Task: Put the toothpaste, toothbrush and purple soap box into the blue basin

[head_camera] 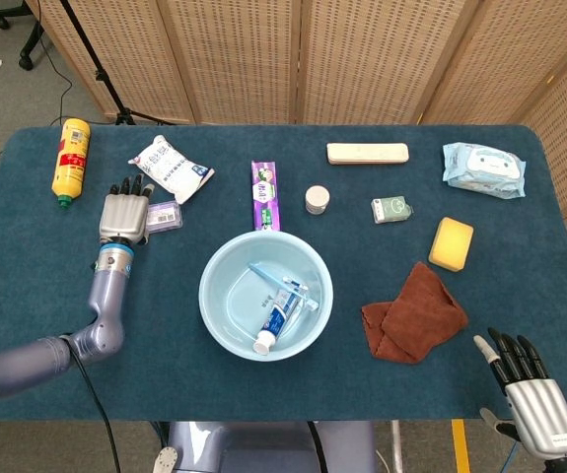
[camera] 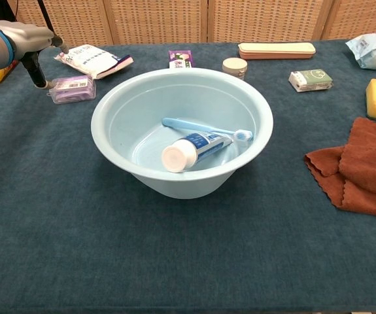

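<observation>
The blue basin (head_camera: 219, 296) (camera: 125, 124) stands at the table's middle. Inside it lie the toothpaste tube (head_camera: 275, 323) (camera: 194, 148) and the light blue toothbrush (head_camera: 281, 278) (camera: 204, 127). The purple soap box (head_camera: 165, 216) (camera: 74, 88) lies on the cloth left of the basin, beyond its rim. My left hand (head_camera: 123, 214) (camera: 19, 36) hovers at the box's left edge with its fingers spread and holds nothing. One fingertip (camera: 38, 80) hangs just beside the box. My right hand (head_camera: 531, 386) sits at the near right corner, fingers extended and empty.
A yellow bottle (head_camera: 71, 156) and a white packet (head_camera: 170, 168) lie behind the left hand. A purple carton (head_camera: 265, 194), a small jar (head_camera: 317, 199), a cream case (head_camera: 367, 153), wipes (head_camera: 483, 168), a yellow sponge (head_camera: 451, 243) and a brown cloth (head_camera: 416, 313) fill the back and right.
</observation>
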`<state>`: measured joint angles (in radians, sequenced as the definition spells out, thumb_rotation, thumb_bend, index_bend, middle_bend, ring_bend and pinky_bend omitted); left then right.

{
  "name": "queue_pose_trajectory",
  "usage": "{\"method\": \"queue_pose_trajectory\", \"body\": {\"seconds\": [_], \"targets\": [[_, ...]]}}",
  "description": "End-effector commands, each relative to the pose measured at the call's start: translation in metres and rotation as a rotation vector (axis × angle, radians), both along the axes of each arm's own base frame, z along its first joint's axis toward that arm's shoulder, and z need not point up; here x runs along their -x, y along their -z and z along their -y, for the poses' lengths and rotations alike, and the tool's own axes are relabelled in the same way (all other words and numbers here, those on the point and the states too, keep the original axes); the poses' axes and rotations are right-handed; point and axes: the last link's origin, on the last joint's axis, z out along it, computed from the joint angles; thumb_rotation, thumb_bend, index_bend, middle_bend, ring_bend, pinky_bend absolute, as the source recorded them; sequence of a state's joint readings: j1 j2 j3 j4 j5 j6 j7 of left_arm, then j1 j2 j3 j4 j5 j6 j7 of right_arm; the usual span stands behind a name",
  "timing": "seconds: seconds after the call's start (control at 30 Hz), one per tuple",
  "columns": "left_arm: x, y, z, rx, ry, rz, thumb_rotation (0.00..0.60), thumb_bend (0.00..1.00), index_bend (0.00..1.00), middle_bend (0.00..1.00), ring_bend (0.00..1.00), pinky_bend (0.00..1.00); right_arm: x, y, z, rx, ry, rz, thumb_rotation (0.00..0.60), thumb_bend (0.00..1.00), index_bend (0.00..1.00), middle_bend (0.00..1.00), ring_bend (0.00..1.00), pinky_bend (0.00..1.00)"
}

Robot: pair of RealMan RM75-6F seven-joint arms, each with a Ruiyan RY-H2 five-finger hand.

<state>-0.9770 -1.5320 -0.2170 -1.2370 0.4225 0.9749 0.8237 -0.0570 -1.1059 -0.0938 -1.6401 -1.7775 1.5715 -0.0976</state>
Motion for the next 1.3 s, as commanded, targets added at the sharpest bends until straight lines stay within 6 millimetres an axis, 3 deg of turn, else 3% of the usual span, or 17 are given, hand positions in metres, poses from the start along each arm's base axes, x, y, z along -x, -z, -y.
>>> {"method": "queue_pose_trajectory", "body": {"seconds": [0.03, 0.33, 1.13, 1.3], "targets": [[0.004, 0.005, -0.003, 0.01, -0.012, 0.002, 0.6, 0.32, 0.0, 0.0, 0.0, 0.15, 0.001, 0.002, 0.0, -0.002, 0.003, -0.005, 0.6, 0.13, 0.0, 0.0, 0.0, 0.0], [0.017, 0.025, -0.011, 0.038, -0.04, -0.002, 0.6, 0.32, 0.0, 0.0, 0.0, 0.15, 0.003, 0.005, 0.003, -0.004, 0.015, -0.017, 0.6, 0.13, 0.0, 0.0, 0.0, 0.0], [0.014, 0.044, -0.014, 0.044, -0.014, 0.026, 0.6, 0.35, 0.0, 0.0, 0.0, 0.15, 0.001, 0.005, 0.003, -0.002, 0.009, -0.015, 0.6, 0.13, 0.0, 0.0, 0.0, 0.0], [0.011, 0.046, -0.013, 0.02, 0.02, 0.053, 0.6, 0.38, 0.14, 0.0, 0.03, 0.24, 0.0, 0.005, 0.003, -0.001, 0.007, -0.014, 0.6, 0.13, 0.0, 0.0, 0.0, 0.0]]}}
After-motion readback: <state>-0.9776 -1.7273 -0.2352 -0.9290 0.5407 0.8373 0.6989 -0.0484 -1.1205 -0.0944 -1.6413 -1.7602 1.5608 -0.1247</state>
